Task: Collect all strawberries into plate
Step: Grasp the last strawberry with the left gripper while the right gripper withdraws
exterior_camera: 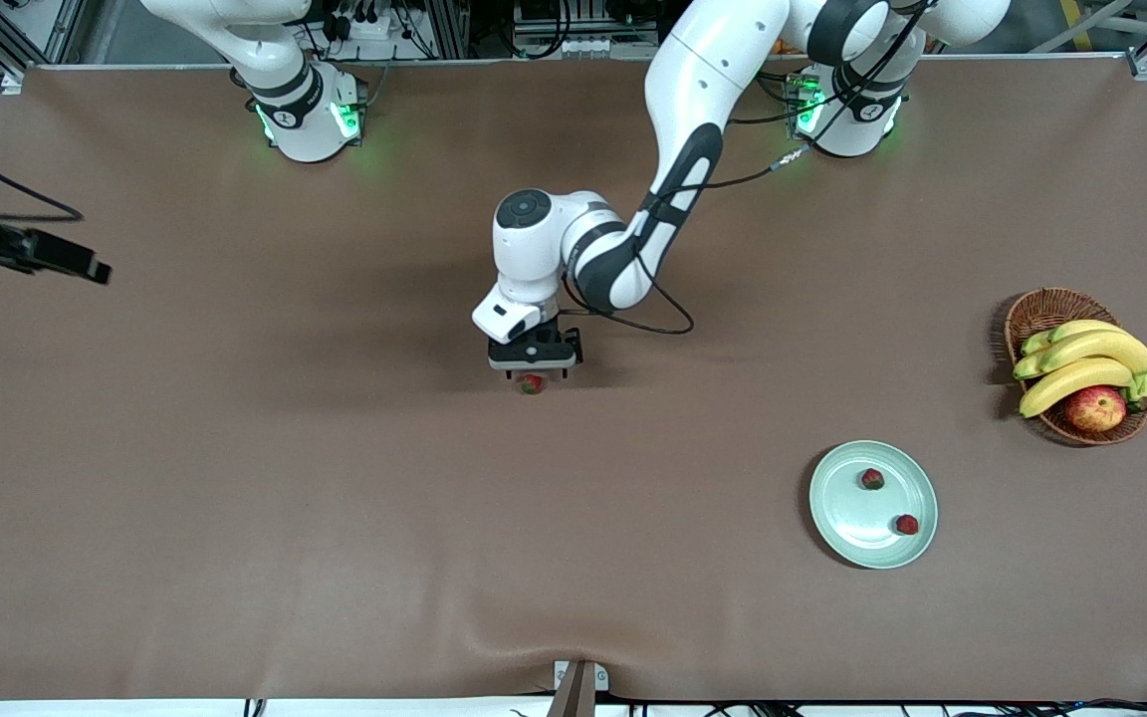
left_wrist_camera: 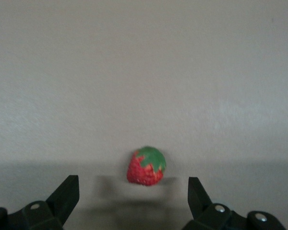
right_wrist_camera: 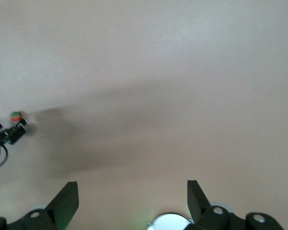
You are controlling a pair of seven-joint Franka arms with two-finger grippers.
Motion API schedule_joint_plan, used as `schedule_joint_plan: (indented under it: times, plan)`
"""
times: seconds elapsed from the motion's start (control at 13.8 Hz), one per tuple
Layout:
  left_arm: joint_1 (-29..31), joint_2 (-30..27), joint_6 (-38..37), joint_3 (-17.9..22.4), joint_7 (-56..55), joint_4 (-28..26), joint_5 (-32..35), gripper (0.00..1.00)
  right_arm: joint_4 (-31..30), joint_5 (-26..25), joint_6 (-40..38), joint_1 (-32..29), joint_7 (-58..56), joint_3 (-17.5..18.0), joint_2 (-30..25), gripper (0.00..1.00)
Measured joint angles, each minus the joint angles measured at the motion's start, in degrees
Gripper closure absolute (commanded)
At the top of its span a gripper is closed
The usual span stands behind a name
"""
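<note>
Left claw (exterior_camera: 532, 370) hangs open over the last strawberry (left_wrist_camera: 146, 166) mid-counter; two berries sit on the plate (exterior_camera: 837, 530). Best centre it, drop straight, squeeze gently. Right claw (right_wrist_camera: 133, 199) moves away, open.

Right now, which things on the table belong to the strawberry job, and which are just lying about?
Job:
- strawberry on the table, under the open left end effector
- two strawberries on the plate
- plate

Lying about:
- wicker basket holding bananas and an apple

The right arm is moving away, its end effector open.
</note>
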Motion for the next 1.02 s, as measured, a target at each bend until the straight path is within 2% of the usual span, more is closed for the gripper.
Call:
schedule_joint_plan:
  times: [0.22,0.58,0.73,0.94,1.02]
  plan:
    - [-0.1,0.7,0.0,0.3,0.0,0.0,2.1,0.00,0.0,-4.9,-0.7,-1.1,-6.6,0.0,-1.0,0.00]
    - [-0.1,2.2,0.2,1.3,0.0,1.3,2.4,0.01,0.2,-5.6,-0.8,-1.4,-7.4,0.1,-2.0,0.00]
    - [-0.1,2.4,0.2,1.3,0.0,1.6,2.4,0.29,0.2,-5.6,-0.7,-1.4,-7.4,0.2,-1.9,0.00]
    - [-0.1,2.4,0.5,1.5,-0.2,1.9,2.4,0.38,0.2,-5.6,-0.6,-1.4,-7.4,0.3,-1.9,0.00]
    - [-0.1,2.4,0.5,1.5,-0.2,2.1,2.4,0.44,0.2,-5.6,-0.6,-1.4,-7.4,0.4,-1.9,0.00]
